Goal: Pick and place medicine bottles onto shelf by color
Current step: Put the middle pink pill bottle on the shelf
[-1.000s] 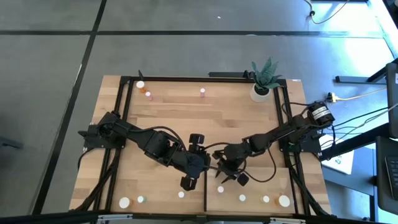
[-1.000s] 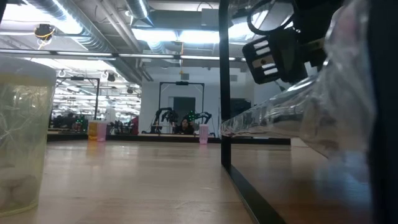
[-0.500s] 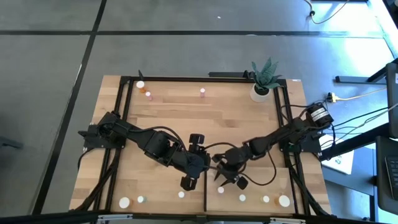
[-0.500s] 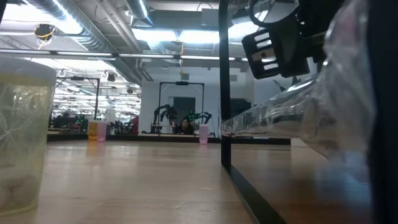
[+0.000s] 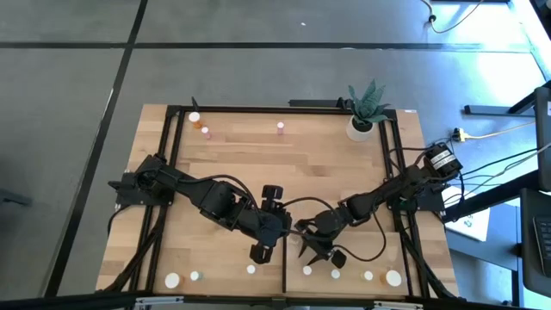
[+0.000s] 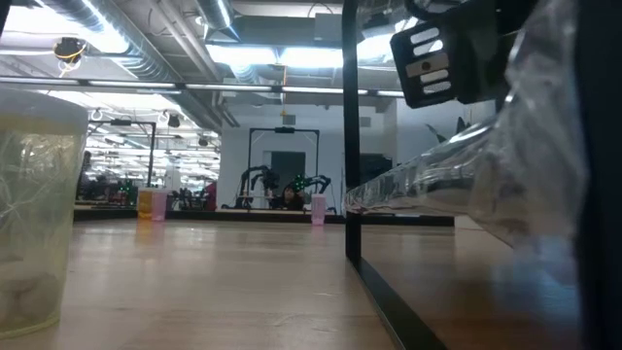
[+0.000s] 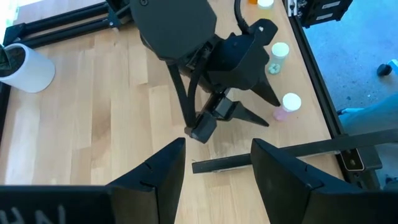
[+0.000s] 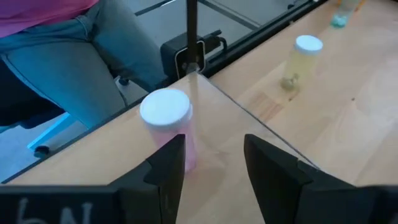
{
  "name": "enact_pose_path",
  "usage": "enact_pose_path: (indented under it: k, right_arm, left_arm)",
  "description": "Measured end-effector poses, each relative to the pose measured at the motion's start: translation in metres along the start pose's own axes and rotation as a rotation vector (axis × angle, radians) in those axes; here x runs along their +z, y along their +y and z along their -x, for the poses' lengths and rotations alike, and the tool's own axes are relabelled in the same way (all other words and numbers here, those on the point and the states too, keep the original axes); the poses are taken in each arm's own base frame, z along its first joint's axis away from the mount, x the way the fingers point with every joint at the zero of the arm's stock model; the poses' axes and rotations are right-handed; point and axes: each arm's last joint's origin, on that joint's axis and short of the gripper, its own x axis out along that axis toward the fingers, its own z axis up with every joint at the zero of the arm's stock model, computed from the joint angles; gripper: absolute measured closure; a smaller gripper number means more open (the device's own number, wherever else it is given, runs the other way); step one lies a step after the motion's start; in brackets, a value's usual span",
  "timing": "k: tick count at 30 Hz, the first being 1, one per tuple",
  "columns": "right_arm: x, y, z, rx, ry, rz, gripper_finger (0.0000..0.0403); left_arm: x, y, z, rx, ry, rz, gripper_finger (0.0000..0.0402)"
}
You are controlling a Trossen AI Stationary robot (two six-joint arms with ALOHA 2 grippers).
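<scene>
My right gripper (image 5: pixel 315 251) is open and hangs low over the table's near middle, just right of the shelf's thin dark upright edge (image 5: pixel 284 269). A pink bottle with a white cap (image 8: pixel 166 124) stands upright on the light wood just ahead of its open fingers (image 8: pixel 165 171); it also shows in the high view (image 5: pixel 306 270). I cannot tell whether a finger touches it. My left gripper (image 5: pixel 261 251) is open and empty just left of the upright, facing the right gripper (image 7: pixel 227 112). More white-capped bottles (image 5: pixel 336 274) stand in a row along the near edge.
A yellowish bottle (image 8: pixel 303 57) stands farther along the near edge. Three bottles (image 5: pixel 205 131) stand by the far edge, and a white plant pot (image 5: pixel 362 126) at the far right. A clear panel rises beside the upright (image 6: pixel 350 146). A seated person's legs (image 8: pixel 74 62) show beyond the near edge.
My right gripper has moved toward the table's near edge, closing in on the pink bottle by the shelf's upright. Its fingers stay open. My left arm has kept still.
</scene>
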Motion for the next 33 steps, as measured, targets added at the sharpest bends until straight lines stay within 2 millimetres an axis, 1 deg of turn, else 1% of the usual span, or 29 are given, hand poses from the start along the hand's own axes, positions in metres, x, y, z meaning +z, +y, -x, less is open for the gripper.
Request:
enact_pose_path:
  k: [7, 14, 20, 25, 33]
  right_arm:
    - [0.002, 0.003, -0.001, 0.006, -0.012, 0.011, 0.0236]
    - [0.001, 0.000, -0.001, -0.082, 0.012, 0.014, 0.0236]
    - [-0.002, 0.001, -0.003, -0.076, 0.024, 0.011, 0.0236]
    - [-0.012, 0.000, -0.011, -0.068, 0.060, -0.003, 0.0236]
    - [-0.009, -0.001, -0.011, -0.073, 0.029, 0.006, 0.0236]
  left_arm:
    - [0.000, 0.000, 0.000, 0.000, 0.000, 0.000, 0.0225]
    - [0.000, 0.000, 0.000, 0.000, 0.000, 0.000, 0.0225]
    - [0.000, 0.000, 0.000, 0.000, 0.000, 0.000, 0.0225]
    - [0.000, 0.000, 0.000, 0.000, 0.000, 0.000, 0.0225]
    - [0.000, 0.000, 0.000, 0.000, 0.000, 0.000, 0.0225]
